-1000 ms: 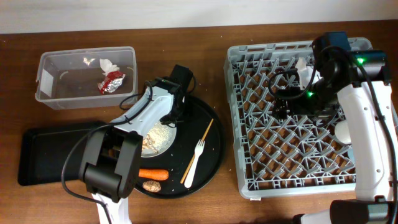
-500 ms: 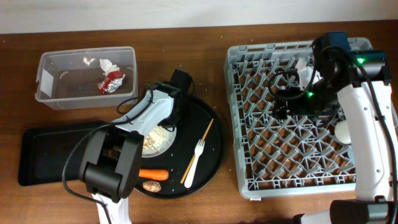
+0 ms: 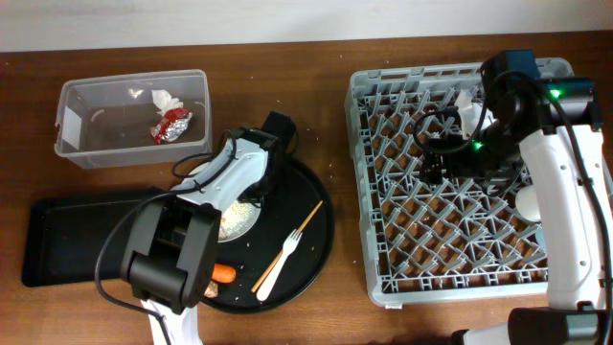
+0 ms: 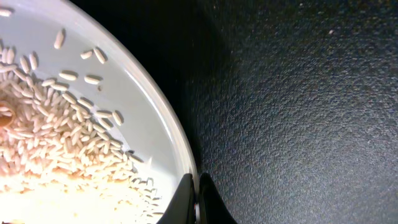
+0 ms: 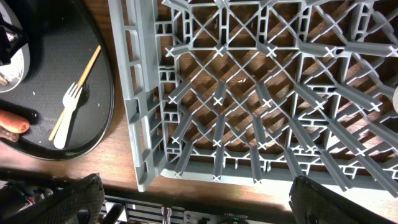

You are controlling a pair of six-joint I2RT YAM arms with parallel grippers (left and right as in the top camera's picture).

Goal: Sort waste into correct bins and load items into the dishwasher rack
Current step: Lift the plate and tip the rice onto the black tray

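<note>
A round white plate (image 3: pixel 233 217) with beige food scraps (image 4: pixel 50 137) lies on the round black tray (image 3: pixel 306 206). My left gripper (image 4: pixel 198 200) is shut on the plate's rim (image 4: pixel 181 152), at the plate's right edge in the overhead view. A white plastic fork (image 3: pixel 280 264) and an orange carrot (image 3: pixel 223 274), partly hidden by the left arm, lie on the same tray. The clear tub (image 3: pixel 96 144) holds the red-and-silver wrapper (image 3: pixel 173 125) and white tissue (image 3: pixel 166 99). My right gripper (image 5: pixel 196 183) hangs open and empty above the grey dishwasher rack (image 3: pixel 383 192).
The shallow black tray (image 3: pixel 67 244) lies left of the round tray. A thin wooden stick (image 3: pixel 290 244) lies beside the fork. A small white cup (image 3: pixel 527 203) sits at the rack's right side. Another white item (image 3: pixel 469 105) shows at its back, partly behind the right arm.
My left gripper has closed on the plate's rim. The round tray has shifted left and towards the front, and the fork, stick and carrot moved with it. The right arm stayed still.
</note>
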